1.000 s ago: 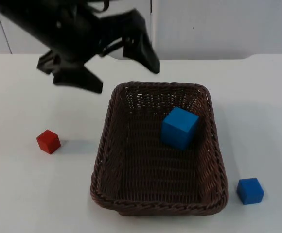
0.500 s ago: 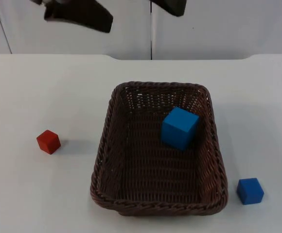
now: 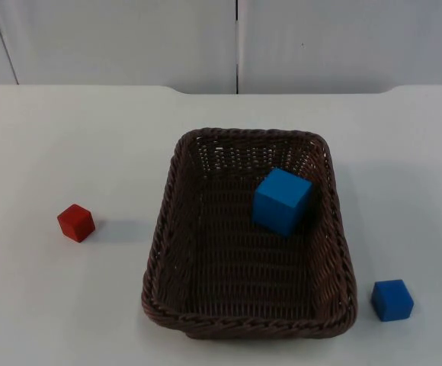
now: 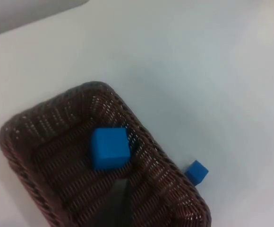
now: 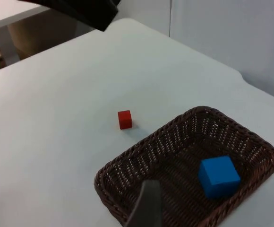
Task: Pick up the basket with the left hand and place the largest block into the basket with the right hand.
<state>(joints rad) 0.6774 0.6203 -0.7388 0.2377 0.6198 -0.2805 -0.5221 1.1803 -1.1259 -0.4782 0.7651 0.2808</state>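
Observation:
The brown wicker basket (image 3: 168, 206) rests on the white table, slightly right of centre. The largest block, a blue cube (image 3: 282, 200), lies inside it near the far right wall, tilted against the weave. My left gripper (image 4: 115, 208) hangs high to the left of the basket (image 4: 156, 156), looking down on the blue cube (image 4: 109, 148). My right gripper (image 5: 146, 205) is also raised, well back from the basket (image 5: 141, 146) and the cube (image 5: 218, 176). Neither gripper touches anything.
A small red block (image 3: 76, 223) sits on the table left of the basket, also seen as the red block (image 5: 124, 119). A small blue block (image 3: 392, 300) lies off the basket's near right corner. The left arm (image 5: 80, 9) hangs above the table's left side.
The left arm, which hovered over the basket's far left corner, rose and withdrew out of the top view. Basket and blocks have not moved.

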